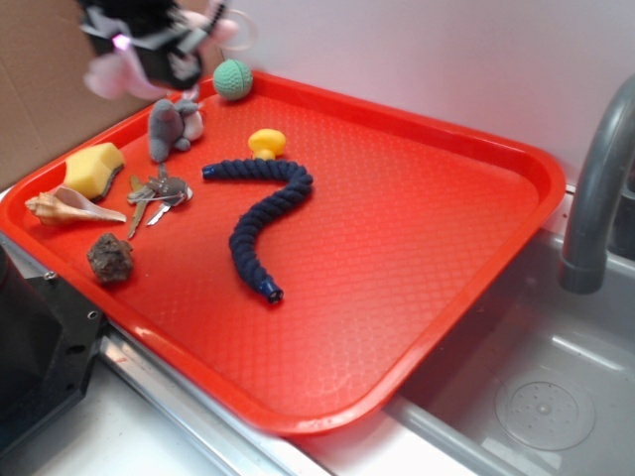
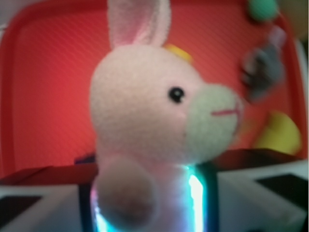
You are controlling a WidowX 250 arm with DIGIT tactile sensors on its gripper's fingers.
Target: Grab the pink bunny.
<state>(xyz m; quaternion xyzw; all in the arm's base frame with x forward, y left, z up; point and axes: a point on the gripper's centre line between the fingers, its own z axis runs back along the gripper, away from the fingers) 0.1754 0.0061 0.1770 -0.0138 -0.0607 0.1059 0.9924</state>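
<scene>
The pink bunny [image 2: 154,111] fills the wrist view: pale pink head, black eye, white muzzle, one ear pointing up. Its body sits between the jaws of my gripper [image 2: 149,203], which is shut on it. In the exterior view the gripper [image 1: 149,45] hangs above the far left corner of the red tray [image 1: 417,228], with the bunny [image 1: 114,77] held off the tray, a limb sticking out left and its thin pink loop [image 1: 238,30] to the right.
On the tray's left part lie a grey plush mouse [image 1: 171,127], green knitted ball [image 1: 233,79], yellow toy [image 1: 267,143], dark blue rope [image 1: 266,213], yellow sponge [image 1: 93,169], keys [image 1: 154,195], shell [image 1: 69,208] and brown rock [image 1: 109,258]. A sink and grey faucet [image 1: 595,188] stand at right.
</scene>
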